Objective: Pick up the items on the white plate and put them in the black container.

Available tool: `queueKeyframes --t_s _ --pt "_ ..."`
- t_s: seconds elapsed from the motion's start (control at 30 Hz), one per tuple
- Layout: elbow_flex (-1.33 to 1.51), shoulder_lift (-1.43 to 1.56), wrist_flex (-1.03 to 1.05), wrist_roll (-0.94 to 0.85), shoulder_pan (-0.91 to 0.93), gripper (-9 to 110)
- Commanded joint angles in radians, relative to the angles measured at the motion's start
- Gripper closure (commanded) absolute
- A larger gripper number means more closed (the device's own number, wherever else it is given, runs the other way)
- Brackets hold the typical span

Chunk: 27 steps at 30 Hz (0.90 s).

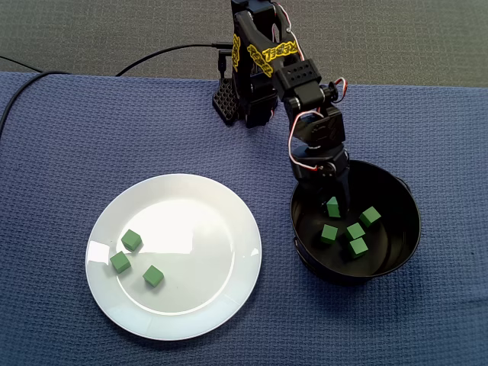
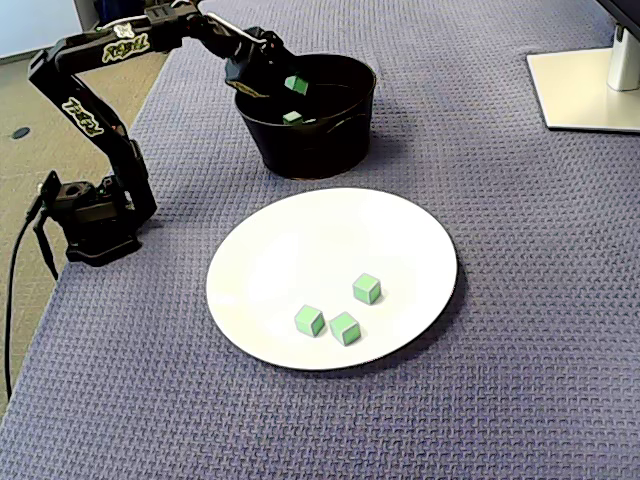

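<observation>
The gripper hung inside the black container, clenched on one green cube — tilted, with no long axis — while three cubes lay on the white plate.

Your arm rises from its base beside the black container, folds and stretches over the rim. Your gripper dips inside the container, above its floor, jaws pinched on a green cube.
</observation>
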Motion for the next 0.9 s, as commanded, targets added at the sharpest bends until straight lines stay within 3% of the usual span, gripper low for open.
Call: queueKeyframes --t_s 0.0,0.1,0.27,0.37,0.47,0.67,0.87 --pt "0.021 -0.002 -0.049 0.014 0.015 79" --pt "-0.017 0.021 0.020 0.034 0.020 68" --pt "-0.316 0.078 0.301 0.032 0.120 65" --pt "-0.600 0.046 0.465 0.092 0.301 67" --pt "-0.842 -0.032 0.591 0.261 0.537 70" --pt "-1.141 -0.305 0.790 0.463 0.864 70" --pt "-1.511 -0.765 0.937 0.589 0.920 69"
